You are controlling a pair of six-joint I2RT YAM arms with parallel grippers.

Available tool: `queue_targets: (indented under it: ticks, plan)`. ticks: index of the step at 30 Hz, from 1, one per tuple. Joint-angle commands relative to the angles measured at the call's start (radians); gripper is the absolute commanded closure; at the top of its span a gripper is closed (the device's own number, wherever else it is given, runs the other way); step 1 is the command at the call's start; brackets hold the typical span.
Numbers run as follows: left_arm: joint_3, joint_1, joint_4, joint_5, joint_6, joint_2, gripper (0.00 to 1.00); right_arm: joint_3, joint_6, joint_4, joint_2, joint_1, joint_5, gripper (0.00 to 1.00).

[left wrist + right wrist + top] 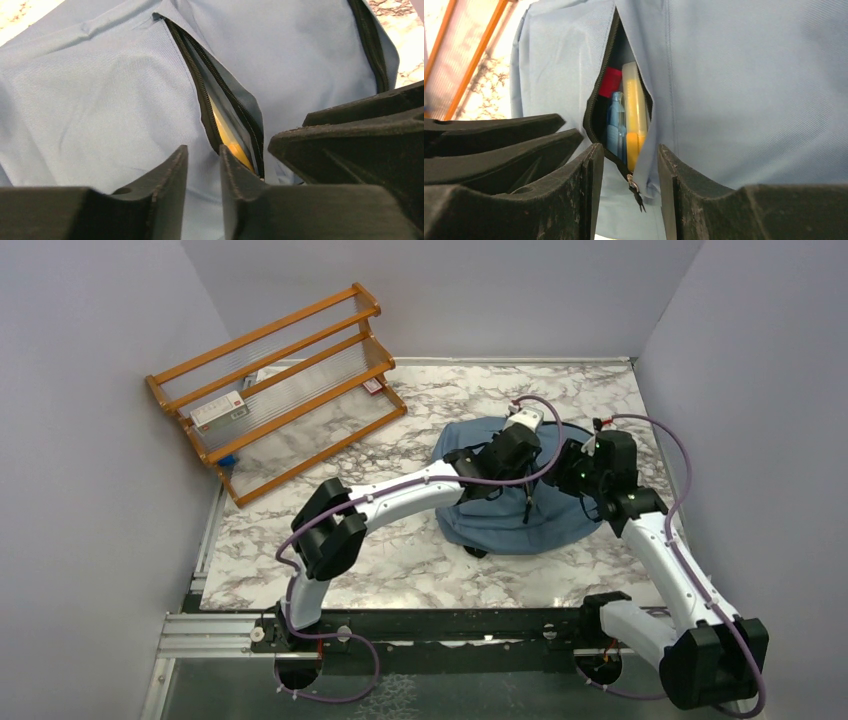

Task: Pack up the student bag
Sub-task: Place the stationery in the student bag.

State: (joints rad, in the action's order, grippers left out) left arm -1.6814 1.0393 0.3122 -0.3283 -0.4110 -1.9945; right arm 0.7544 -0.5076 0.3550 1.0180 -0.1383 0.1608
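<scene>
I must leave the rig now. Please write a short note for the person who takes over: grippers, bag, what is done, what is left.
Left gripper: open by a narrow gap, empty, at the zip opening.
Right gripper: open; the black zip pull shows between its fingers, not gripped.
Soft dusty-blue fabric backpack: lies on the marble table, under both arms.
Done: a flat yellow item, a blue item and a red item are inside.
Left: probably closing the zip. A small white box lies on the orange wooden rack.
</scene>
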Motion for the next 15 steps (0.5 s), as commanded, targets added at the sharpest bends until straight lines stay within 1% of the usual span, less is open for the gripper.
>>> queue_targets:
  ticks: [1,4,7,12,15]
  plan:
    - [0.035,-0.011,-0.027,0.04,-0.017,0.106,0.64,-0.008,0.016,0.088,-0.046,-0.003,-0.093,0.51]
    - [0.092,-0.022,-0.04,0.047,-0.028,0.155,0.61,-0.004,0.02,0.113,-0.049,-0.003,-0.091,0.51]
    - [0.187,-0.039,-0.054,0.034,-0.049,0.221,0.59,-0.01,0.023,0.119,-0.049,-0.003,-0.06,0.52]
    - [0.397,-0.093,-0.096,0.02,-0.11,0.354,0.46,-0.025,0.046,0.075,-0.014,-0.003,0.072,0.52]
    - [0.514,-0.13,-0.109,0.024,-0.146,0.423,0.41,-0.026,0.046,0.063,0.012,-0.003,0.098,0.52]
